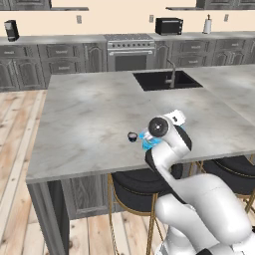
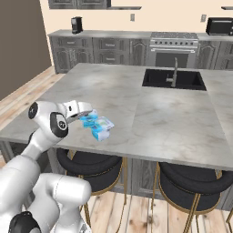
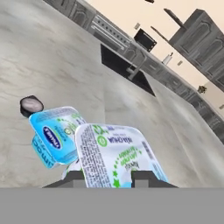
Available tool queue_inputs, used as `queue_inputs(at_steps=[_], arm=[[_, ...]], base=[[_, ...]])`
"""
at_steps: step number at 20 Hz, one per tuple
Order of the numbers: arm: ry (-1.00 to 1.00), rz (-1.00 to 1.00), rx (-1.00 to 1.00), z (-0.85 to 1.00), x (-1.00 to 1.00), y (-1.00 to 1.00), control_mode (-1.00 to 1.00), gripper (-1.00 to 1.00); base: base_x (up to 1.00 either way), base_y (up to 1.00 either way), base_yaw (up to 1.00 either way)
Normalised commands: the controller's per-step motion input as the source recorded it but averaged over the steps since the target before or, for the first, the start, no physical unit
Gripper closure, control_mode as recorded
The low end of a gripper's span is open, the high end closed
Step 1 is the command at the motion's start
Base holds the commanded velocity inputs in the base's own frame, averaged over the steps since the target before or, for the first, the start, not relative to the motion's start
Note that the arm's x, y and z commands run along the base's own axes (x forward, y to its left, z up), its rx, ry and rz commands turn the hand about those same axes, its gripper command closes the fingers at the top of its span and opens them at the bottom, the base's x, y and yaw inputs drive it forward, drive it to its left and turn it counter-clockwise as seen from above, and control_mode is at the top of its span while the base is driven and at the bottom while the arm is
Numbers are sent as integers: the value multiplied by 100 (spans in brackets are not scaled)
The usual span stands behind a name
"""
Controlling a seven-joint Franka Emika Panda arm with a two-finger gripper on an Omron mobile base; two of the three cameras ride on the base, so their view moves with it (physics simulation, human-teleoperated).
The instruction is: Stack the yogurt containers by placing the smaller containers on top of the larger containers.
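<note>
In the left base view, the tiny dark cup (image 1: 132, 136) stands on the grey marble bench (image 1: 89, 119), near its front edge and well in front of the black sink (image 1: 167, 80). Just right of the cup a bit of bright blue tub (image 1: 148, 143) shows behind the white arm.

In the right base view, the tool (image 2: 87, 116) reaches over the bench's front-left part, far from the sink (image 2: 173, 79). At its tip is a small light-blue tub (image 2: 103, 128) with a pale lid, tilted; blue packaging sits under the tool.

In the hand view, the two fingertips (image 3: 143, 179) are drawn in on the pale printed lid of the small tub (image 3: 114, 154), pinching it. The bigger blue tub (image 3: 54, 136) lies just beside it, partly overlapped, with the dark cup (image 3: 31, 105) next to that one.
</note>
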Motion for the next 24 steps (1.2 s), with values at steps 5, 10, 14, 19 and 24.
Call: queue_inputs(at_steps=[5,10,14,19,24], arm=[[0,0,0,-10,14,0,-100,100],[0,0,0,-19,17,0,-100,100],[0,0,0,-18,26,0,-100,100],[0,0,0,-16,32,0,-100,100],[2,0,0,-16,30,0,-100,100]], base=[[0,0,0],[0,0,0],[0,0,0],[0,0,0],[0,0,0]])
